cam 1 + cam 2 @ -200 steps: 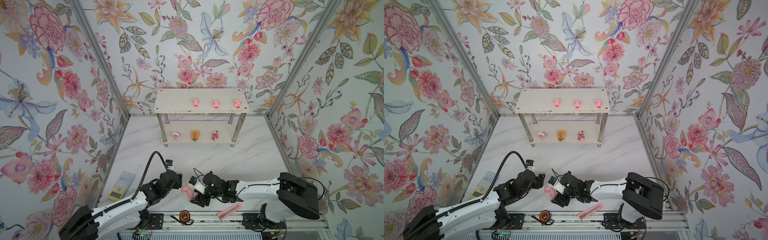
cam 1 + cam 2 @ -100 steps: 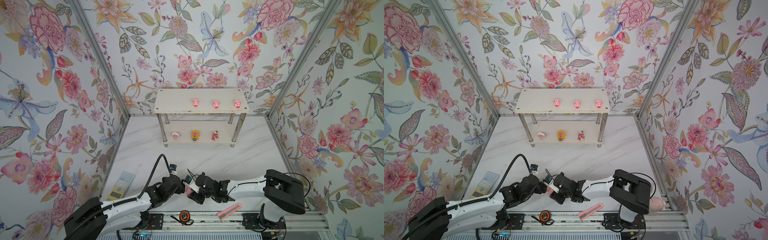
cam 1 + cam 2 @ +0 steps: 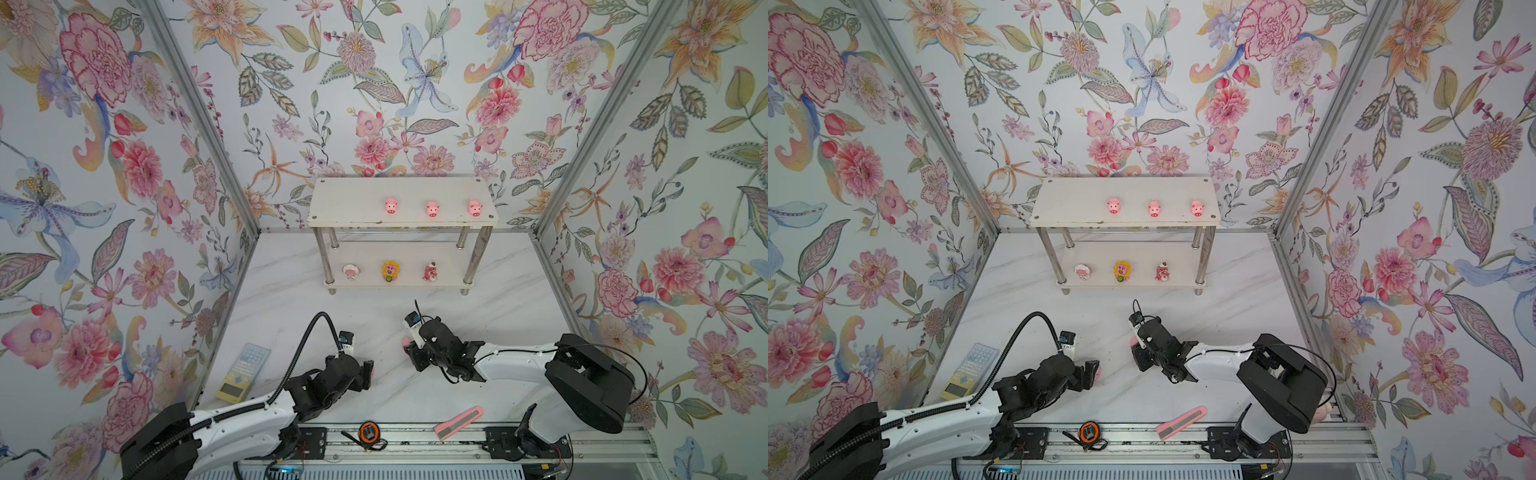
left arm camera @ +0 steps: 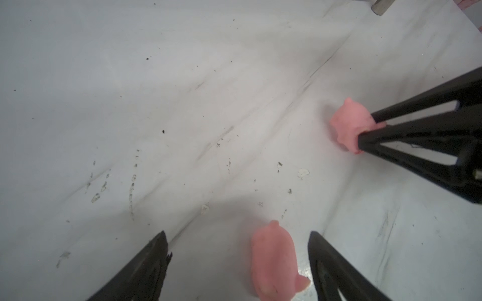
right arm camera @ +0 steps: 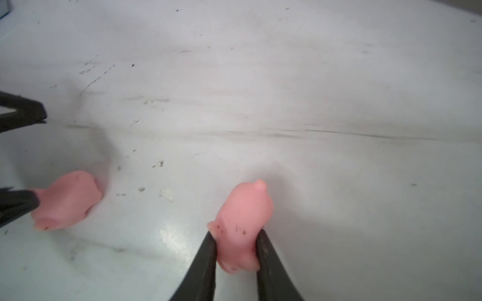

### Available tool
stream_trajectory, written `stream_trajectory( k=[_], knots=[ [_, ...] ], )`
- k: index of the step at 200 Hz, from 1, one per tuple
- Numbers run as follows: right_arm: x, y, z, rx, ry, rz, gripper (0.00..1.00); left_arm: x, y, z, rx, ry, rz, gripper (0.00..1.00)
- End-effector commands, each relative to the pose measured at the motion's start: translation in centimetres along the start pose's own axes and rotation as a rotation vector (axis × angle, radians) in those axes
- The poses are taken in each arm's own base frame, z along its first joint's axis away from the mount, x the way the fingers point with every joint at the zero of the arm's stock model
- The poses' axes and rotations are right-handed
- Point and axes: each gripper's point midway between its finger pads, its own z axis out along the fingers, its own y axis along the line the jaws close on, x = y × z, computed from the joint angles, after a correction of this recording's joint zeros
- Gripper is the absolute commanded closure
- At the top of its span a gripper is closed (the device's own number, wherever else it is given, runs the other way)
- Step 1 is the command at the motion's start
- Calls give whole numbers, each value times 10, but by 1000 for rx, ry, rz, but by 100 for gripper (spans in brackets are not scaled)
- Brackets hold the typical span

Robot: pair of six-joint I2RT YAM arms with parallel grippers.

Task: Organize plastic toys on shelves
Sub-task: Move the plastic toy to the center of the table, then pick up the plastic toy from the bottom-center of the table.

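Since the earlier frames, the two hands had drawn apart at the front of the worktop (image 3: 365, 316), and the right hand (image 5: 236, 234) had narrowed its jaws onto one pig (image 5: 243, 221). The right wrist view showed both fingers pressed against the flanks of this pig, so the right hand was gripping it. Whether the pig had cleared the surface could not be told.

The left hand (image 4: 238, 234) stood open. The second pig (image 4: 272, 263) lay on its side on the worktop between the fingers, close against one of them. No grip had been made on it.

The shelf (image 3: 353, 199) stood well apart from both hands, at the back of the worktop. Its upper board carried three pigs (image 3: 432, 208) in a row toward the right end, with the left part bare. Its lower board carried three character figures (image 3: 390, 271), evenly spaced.

Judged from this layout, six toys were already placed and two pigs remained. The new grip meant the fourth pig was ready for transfer, probably to the bare part of the upper board. The second pig still required the left hand to close.
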Motion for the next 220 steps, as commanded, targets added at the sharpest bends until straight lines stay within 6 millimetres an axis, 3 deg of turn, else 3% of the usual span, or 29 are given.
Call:
stream_trajectory(
  k=[1,24,65,87,102,189,220],
  knots=[
    [8,-21,-5,62,11,56,72,9,-2,1,-21,39,34,18],
    [9,-28,-5,54,4,103,62,16,-3,3,-36,58,49,26],
    [11,-30,-7,38,-4,133,42,15,-15,12,-45,76,81,32],
    [11,-31,-9,35,-12,142,40,18,-24,15,-44,106,116,32],
    [10,-31,-11,33,-19,147,38,18,-28,15,-48,120,132,27],
    [8,-30,-15,16,-36,153,35,-5,-12,-9,-96,25,89,26],
    [8,-30,-15,18,-36,154,34,-8,-23,-11,-51,26,92,24]
  ],
)
